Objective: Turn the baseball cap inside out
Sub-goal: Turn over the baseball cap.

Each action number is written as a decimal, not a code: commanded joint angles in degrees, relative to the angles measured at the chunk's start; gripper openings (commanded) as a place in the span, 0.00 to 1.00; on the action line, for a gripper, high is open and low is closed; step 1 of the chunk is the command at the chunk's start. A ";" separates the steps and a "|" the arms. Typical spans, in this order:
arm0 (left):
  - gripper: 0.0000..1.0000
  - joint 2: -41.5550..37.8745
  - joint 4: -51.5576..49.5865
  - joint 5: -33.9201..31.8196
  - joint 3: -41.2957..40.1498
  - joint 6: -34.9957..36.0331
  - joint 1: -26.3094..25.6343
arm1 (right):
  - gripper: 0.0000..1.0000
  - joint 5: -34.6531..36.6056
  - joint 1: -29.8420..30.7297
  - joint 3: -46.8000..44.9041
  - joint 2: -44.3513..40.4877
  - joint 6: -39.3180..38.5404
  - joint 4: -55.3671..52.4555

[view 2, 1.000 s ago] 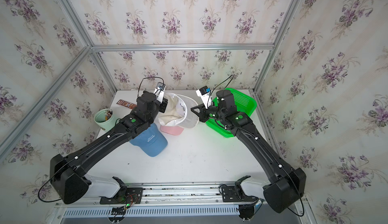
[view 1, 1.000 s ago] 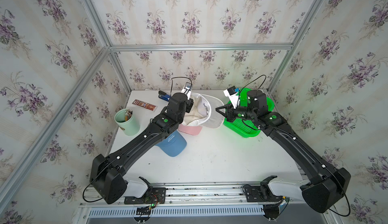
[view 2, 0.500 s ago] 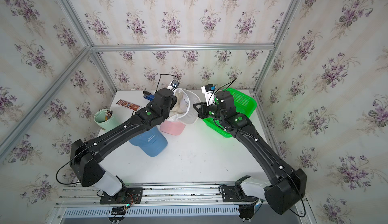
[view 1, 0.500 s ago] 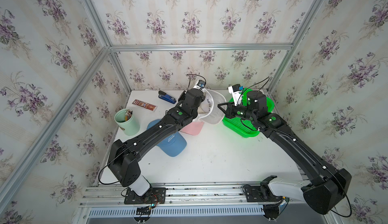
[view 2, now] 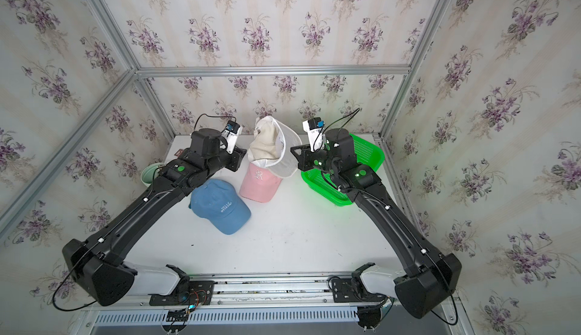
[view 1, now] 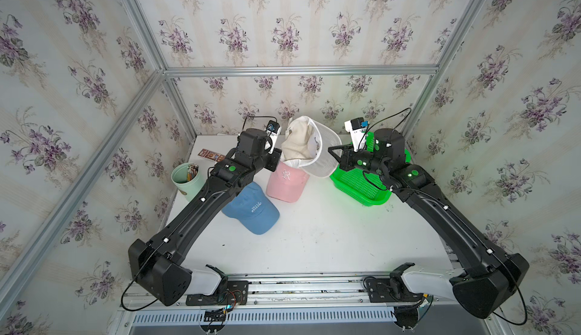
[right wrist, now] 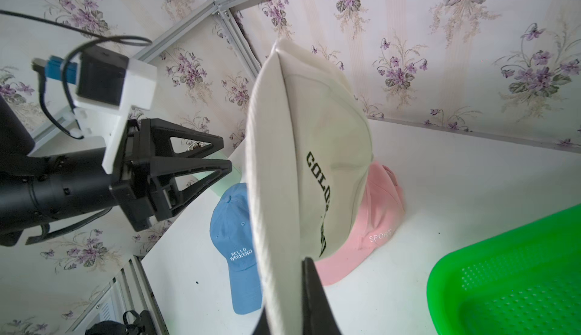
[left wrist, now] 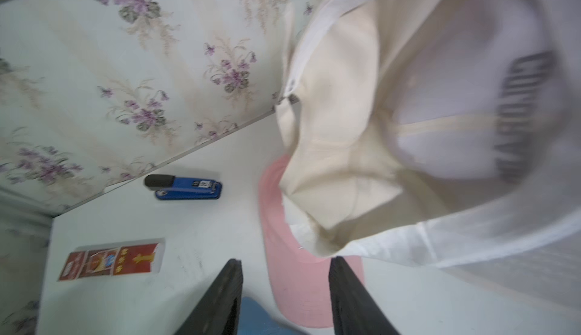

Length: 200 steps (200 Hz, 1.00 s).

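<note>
- The white cap [view 1: 309, 148] hangs in the air at the back of the tabletop [view 1: 314, 239]. It is between my two arms, just above the pink cap [view 1: 286, 182].
- My right jaws are clamped on its brim. My left jaws stand apart with nothing in them, just beside the crown but clear of it.
- I judge the step in hand to be pushing the crown through. In both top views the cream lining bulges out toward my left arm, so the turn looks well along but not finished.
- For the next move, I think my left jaws should close on a fold of that lining and draw it further out while my right jaws hold the brim firm. The cloth is soft, so a shallow pinch may slip.
- The left wrist view shows the gap between my left jaws and the lining. It also shows a blue stapler [left wrist: 185, 187], which I cannot find in the top views.
- The right wrist view shows the brim edge-on in my right jaws and black lettering on the crown's front. That lettering is barely legible from above.
</note>
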 commanded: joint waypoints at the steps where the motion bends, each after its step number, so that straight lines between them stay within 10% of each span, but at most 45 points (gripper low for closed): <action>1: 0.48 0.84 3.79 15.43 -0.76 -4.11 0.24 | 0.00 -4.15 -0.06 0.64 0.33 -1.76 -0.66; 60: 0.48 8.29 12.12 17.79 -0.14 -8.88 -0.07 | 0.00 -10.72 -0.02 1.08 0.21 1.56 2.72; 109: 0.51 13.41 17.25 2.13 0.54 -11.13 0.67 | 0.00 -17.51 0.01 -0.97 -2.19 4.16 5.64; 165: 0.54 14.67 23.13 -2.69 -0.40 -12.12 1.55 | 0.00 -14.90 -0.03 -2.26 -3.21 3.39 2.96; 200: 0.54 11.12 20.11 6.96 -0.10 -15.13 1.16 | 0.00 -3.88 -0.06 -2.53 -2.18 3.75 1.53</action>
